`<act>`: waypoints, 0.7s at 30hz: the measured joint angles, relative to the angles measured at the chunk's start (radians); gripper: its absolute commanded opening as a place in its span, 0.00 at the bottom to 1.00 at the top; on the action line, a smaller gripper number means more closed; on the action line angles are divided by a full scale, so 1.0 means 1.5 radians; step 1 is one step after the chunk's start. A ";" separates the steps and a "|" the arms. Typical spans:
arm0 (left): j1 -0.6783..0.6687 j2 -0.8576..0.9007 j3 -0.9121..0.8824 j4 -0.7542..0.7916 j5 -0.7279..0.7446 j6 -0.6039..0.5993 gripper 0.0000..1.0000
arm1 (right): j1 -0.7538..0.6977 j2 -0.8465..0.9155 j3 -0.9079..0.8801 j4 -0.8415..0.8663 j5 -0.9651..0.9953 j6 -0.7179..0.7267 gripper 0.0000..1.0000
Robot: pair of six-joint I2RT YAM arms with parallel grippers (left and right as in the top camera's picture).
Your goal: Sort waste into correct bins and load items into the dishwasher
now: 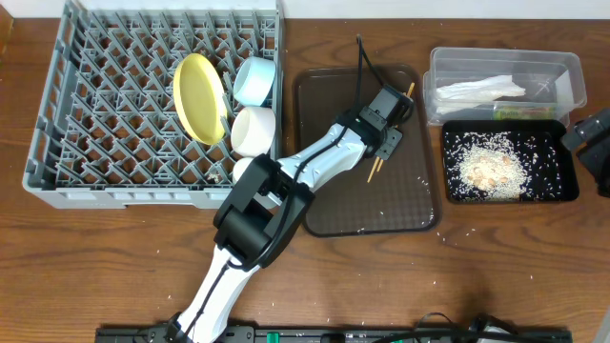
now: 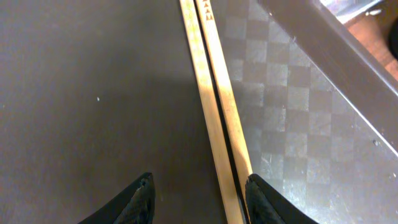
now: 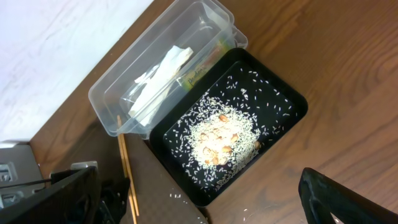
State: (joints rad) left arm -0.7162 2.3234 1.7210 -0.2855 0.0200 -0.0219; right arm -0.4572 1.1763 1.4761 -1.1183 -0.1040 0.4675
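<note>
The wooden chopsticks [image 2: 217, 124] lie side by side on the brown serving tray [image 2: 81, 93]. My left gripper [image 2: 202, 202] is low over them and open. Both sticks pass between its fingers, close to the right finger [image 2: 261, 199]. From overhead the left gripper [image 1: 388, 143] is at the tray's right side, with the chopsticks [image 1: 374, 170] poking out below it. My right gripper [image 1: 593, 143] hangs open and empty at the far right, above the black tray [image 3: 298, 102] of rice [image 3: 221, 140].
The grey dish rack [image 1: 57, 105] holds the yellow plate [image 1: 197, 98], light-blue bowl [image 1: 255, 81], white bowl [image 1: 254, 131] and white cup [image 1: 243, 170]. The clear tub [image 1: 572, 76] holds the napkin [image 1: 481, 90] and wrapper [image 1: 519, 111]. Stray rice grains dot the brown tray.
</note>
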 measured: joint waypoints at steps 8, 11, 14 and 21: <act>0.002 0.015 0.007 0.003 -0.025 -0.060 0.49 | 0.000 0.000 0.000 0.000 0.000 0.000 0.99; 0.002 0.015 0.008 0.001 -0.032 -0.090 0.49 | 0.000 0.000 0.000 0.000 0.000 0.000 0.99; 0.002 0.015 0.009 -0.005 -0.035 -0.108 0.49 | 0.000 0.000 0.000 0.000 0.000 0.000 0.99; 0.006 0.015 0.012 -0.024 -0.052 -0.128 0.08 | 0.000 0.000 0.000 0.000 0.000 0.000 0.99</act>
State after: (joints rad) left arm -0.7067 2.3455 1.7397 -0.3222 -0.0586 -0.2138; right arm -0.4572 1.1763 1.4761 -1.1183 -0.1040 0.4675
